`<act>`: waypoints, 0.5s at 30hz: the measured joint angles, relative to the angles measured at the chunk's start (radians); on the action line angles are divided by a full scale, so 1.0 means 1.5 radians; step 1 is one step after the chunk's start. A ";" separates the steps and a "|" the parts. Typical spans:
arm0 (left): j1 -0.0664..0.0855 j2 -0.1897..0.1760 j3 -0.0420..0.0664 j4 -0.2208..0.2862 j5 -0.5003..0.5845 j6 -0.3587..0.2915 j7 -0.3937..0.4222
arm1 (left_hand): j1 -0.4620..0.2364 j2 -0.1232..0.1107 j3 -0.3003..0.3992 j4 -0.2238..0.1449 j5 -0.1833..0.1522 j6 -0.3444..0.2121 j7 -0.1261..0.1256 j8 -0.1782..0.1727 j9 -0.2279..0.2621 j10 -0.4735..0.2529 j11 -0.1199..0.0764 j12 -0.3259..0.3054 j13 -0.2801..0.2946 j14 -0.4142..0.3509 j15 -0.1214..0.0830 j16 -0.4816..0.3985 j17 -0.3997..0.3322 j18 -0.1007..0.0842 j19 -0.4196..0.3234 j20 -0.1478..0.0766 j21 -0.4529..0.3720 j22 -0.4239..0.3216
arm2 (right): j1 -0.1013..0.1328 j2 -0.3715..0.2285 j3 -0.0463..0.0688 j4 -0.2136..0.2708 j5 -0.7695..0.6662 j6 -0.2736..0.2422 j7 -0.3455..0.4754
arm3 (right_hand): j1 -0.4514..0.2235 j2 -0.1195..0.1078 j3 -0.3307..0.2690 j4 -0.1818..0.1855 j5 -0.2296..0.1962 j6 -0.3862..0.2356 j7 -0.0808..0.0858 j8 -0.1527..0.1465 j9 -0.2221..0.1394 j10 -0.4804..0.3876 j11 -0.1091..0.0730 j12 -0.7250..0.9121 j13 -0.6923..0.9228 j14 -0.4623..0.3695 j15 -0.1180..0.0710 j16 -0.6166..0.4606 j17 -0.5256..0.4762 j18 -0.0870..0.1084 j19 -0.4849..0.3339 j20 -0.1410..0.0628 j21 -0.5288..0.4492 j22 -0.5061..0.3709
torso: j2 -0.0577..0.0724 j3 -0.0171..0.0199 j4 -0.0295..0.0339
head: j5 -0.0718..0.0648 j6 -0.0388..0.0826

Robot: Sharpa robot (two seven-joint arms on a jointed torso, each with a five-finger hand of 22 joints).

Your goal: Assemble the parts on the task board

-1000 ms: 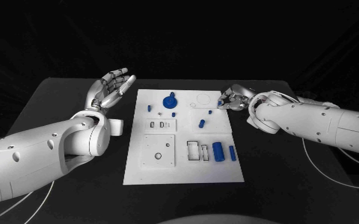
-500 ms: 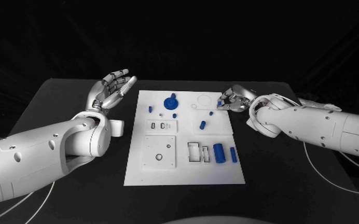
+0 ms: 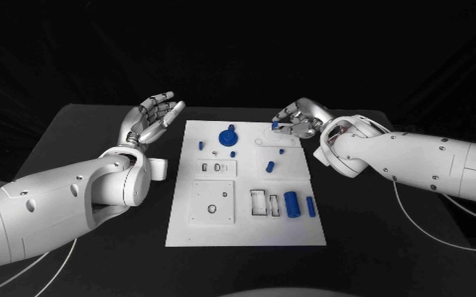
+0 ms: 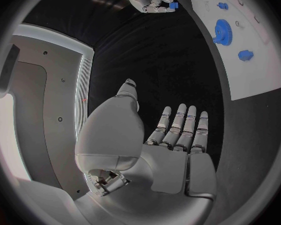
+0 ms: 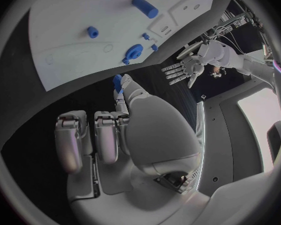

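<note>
The left hand (image 3: 150, 119) hovers beyond the task board's (image 3: 199, 228) left edge, fingers side by side and slightly curled, holding nothing. On the board a blue gear (image 3: 227, 135) sits near the far edge, while a cylinder (image 3: 291, 203) lies loose by the near right corner, so most assembly looks undone. The right hand (image 3: 294, 119), above the far right corner, pinches a small blue part (image 3: 275, 125); its shape is hard to make out.

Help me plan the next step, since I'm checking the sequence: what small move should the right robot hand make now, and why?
Probably carry the small blue part left toward the blue gear. The right robot hand pinches that part above the board's far right corner. The left robot hand is open, off to the side.
</note>
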 measured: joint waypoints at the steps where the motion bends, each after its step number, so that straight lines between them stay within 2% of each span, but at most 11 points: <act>1: 0.000 0.000 0.000 0.000 0.000 0.000 0.000 | 0.000 0.000 0.000 0.000 0.000 0.000 0.000 0.000 0.000 0.000 0.000 0.000 0.000 0.000 0.000 0.000 0.000 0.000 0.000 0.000 0.000 0.000 | 0.001 0.002 0.000 0.009 0.001 0.000 -0.002 | 0.000 0.000 0.000 0.000 0.000 0.001 0.001 -0.001 0.000 0.001 0.001 0.000 0.000 0.000 0.000 0.000 0.000 0.000 0.000 0.000 0.000 0.000 | 0.000 0.0000 0.0002 | 0.000 0.000; 3: 0.000 0.000 0.000 -0.001 0.000 0.000 0.000 | 0.000 0.000 0.000 0.000 0.000 0.000 0.000 0.000 0.000 0.000 0.000 0.000 0.000 0.000 0.000 0.000 0.000 0.000 0.000 0.000 0.000 0.000 | 0.002 0.006 0.000 0.026 0.003 0.002 -0.010 | 0.002 0.002 -0.001 -0.003 0.004 0.001 0.001 -0.001 -0.001 0.000 0.008 0.001 0.000 -0.001 0.004 0.000 0.000 0.000 0.000 0.003 0.000 0.000 | 0.000 0.0000 0.0004 | 0.002 0.000; 8: 0.000 0.000 0.000 -0.002 0.000 0.000 0.000 | 0.003 0.003 0.002 -0.002 0.000 0.000 0.000 0.000 -0.001 0.000 0.000 0.000 0.000 0.000 0.000 0.000 0.000 0.000 0.000 0.000 0.000 0.000 | 0.003 0.023 0.000 0.059 0.004 0.017 -0.042 | 0.003 0.003 0.001 -0.005 0.010 0.002 0.002 -0.006 -0.002 0.002 0.011 0.001 0.000 -0.002 0.007 0.000 0.000 0.000 -0.001 0.006 0.000 0.000 | 0.000 0.0000 -0.0008 | 0.010 -0.005; 15: 0.000 0.003 0.000 -0.003 0.000 0.000 -0.001 | 0.003 0.003 0.002 -0.002 0.000 0.000 0.000 0.000 -0.001 0.000 0.000 0.000 0.000 0.000 0.000 0.000 0.000 0.000 0.000 0.000 0.000 0.000 | 0.003 0.061 0.000 0.079 -0.007 0.040 -0.100 | 0.003 0.004 0.001 -0.008 0.011 0.002 0.002 -0.008 -0.005 0.001 0.015 -0.001 0.000 0.000 0.009 0.000 0.000 0.000 0.001 0.008 0.000 0.000 | 0.000 0.0000 0.0000 | 0.010 -0.012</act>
